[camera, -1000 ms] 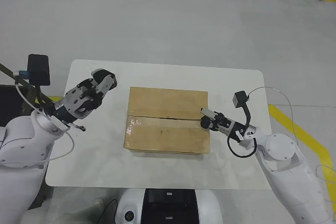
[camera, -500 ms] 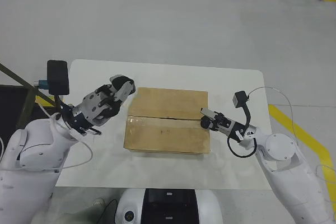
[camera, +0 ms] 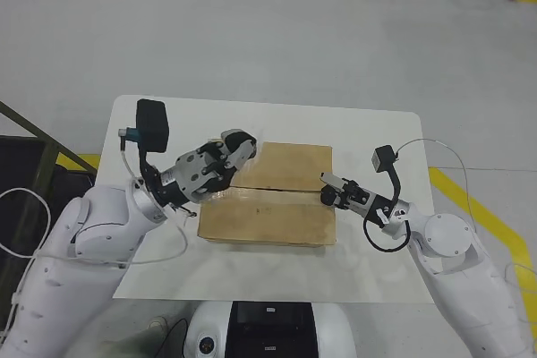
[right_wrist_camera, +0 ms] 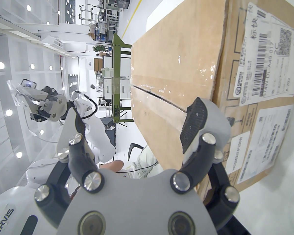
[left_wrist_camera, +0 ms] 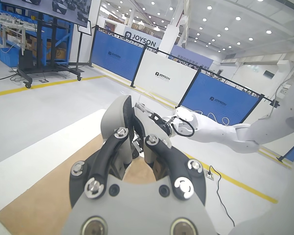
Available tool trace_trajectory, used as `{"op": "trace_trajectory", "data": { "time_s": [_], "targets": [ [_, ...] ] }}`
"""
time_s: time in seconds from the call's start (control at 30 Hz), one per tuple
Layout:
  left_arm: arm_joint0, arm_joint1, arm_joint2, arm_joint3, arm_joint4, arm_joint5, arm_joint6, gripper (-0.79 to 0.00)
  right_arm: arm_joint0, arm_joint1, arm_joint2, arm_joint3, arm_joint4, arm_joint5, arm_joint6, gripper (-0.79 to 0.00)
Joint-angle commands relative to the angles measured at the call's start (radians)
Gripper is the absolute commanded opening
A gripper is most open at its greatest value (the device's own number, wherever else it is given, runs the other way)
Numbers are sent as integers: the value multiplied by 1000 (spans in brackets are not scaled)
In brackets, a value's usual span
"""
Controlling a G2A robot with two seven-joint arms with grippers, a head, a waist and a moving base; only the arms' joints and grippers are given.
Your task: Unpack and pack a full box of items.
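Note:
A closed brown cardboard box [camera: 268, 192] lies in the middle of the white table [camera: 161, 116], its top flaps meeting along a centre seam [right_wrist_camera: 159, 99]. My left gripper [camera: 239, 143] hovers over the box's far left corner [left_wrist_camera: 51, 184]. It is shut, and a thin clear strip of tape [right_wrist_camera: 18, 90] sticks out from its tips [left_wrist_camera: 133, 123]. My right gripper [camera: 328, 191] is open at the box's right end, level with the seam. One finger pad [right_wrist_camera: 194, 121] sits at the top edge of the box [right_wrist_camera: 176, 57].
Shipping labels [right_wrist_camera: 264, 69] cover the box's right end face. Bare table surrounds the box on all sides, widest at the left and right. Grey floor lies beyond the table, with a yellow line [camera: 474, 210] at the right.
My left arm has swung right, from above the table's left part to over the box's far left corner. The right arm and the box have stayed put.

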Motion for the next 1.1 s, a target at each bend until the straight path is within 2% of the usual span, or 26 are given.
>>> {"op": "trace_trajectory", "data": {
  "time_s": [0.0,0.27,0.67,0.87,1.07],
  "targets": [
    [-19,-4,36,7,10,-1,-6,-785,0,0,0,0,0,0,0,0],
    [-64,-20,134,40,44,7,-30,-785,0,0,0,0,0,0,0,0],
    [-92,-35,201,85,63,11,-64,-785,0,0,0,0,0,0,0,0],
    [-83,-39,207,97,72,6,-70,-785,-12,1,15,-25,1,-6,-12,0],
    [-61,-39,178,87,75,-1,-57,-785,-53,10,76,-84,7,-10,-13,0]
  ]
}}
